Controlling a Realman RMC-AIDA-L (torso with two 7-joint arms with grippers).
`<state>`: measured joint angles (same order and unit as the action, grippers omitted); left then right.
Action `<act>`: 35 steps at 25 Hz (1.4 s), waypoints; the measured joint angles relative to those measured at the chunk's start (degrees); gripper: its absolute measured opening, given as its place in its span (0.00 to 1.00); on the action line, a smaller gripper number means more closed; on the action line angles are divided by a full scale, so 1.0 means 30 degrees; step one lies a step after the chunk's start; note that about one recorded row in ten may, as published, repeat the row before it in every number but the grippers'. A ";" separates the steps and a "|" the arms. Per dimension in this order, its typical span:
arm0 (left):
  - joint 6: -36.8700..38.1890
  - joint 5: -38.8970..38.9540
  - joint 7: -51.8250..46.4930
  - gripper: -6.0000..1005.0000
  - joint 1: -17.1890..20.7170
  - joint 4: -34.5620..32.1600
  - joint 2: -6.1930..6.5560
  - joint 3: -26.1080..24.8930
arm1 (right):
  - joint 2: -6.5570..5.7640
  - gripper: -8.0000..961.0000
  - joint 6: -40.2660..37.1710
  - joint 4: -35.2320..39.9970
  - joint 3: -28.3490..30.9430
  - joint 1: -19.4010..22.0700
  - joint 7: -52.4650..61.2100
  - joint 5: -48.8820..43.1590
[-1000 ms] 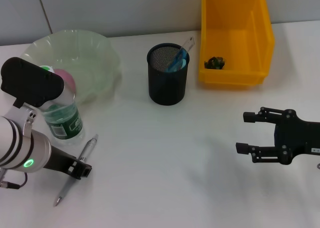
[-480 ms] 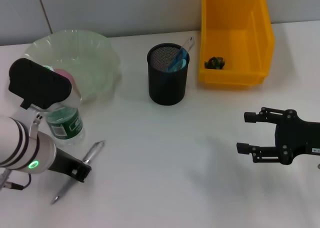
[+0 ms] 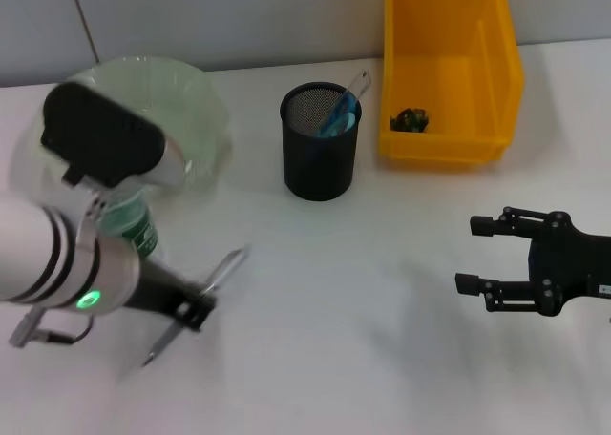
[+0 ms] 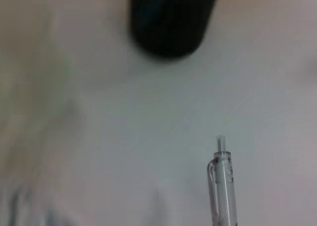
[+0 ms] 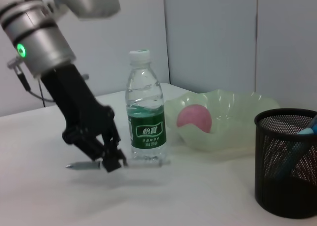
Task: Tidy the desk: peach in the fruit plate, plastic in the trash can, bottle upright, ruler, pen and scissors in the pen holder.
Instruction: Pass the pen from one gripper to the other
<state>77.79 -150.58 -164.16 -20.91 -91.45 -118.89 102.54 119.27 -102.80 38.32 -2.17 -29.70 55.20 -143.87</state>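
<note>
Head view: the left pincer (image 3: 196,311) has clamped the pen (image 3: 196,304) and carried it rightward off the table (image 3: 334,340), nearer the pen holder (image 3: 321,141); the right pincer (image 3: 482,256) waits open, near right (idle). Left wrist view: the pen points toward the dark holder. Right wrist view: bottle (image 5: 145,107) upright, peach (image 5: 194,118) in the fruit plate (image 5: 233,112), so the pen looks like the last item

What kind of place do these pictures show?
Probably a lab or office test bench set up as a desk: a plain white table against a bare wall, a mesh pen holder, a yellow bin, and robot arms working there.
</note>
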 joint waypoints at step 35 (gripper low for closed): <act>-1.4340 1.8335 2.0548 0.15 -0.0473 0.5166 -0.0035 0.0678 | -0.0043 0.84 -0.3474 -0.1657 -0.0021 0.2123 0.2800 1.1676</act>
<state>34.77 -95.57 -102.52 -22.33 -75.95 -118.99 104.57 119.14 -113.23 33.34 -2.23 -23.33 63.60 -108.85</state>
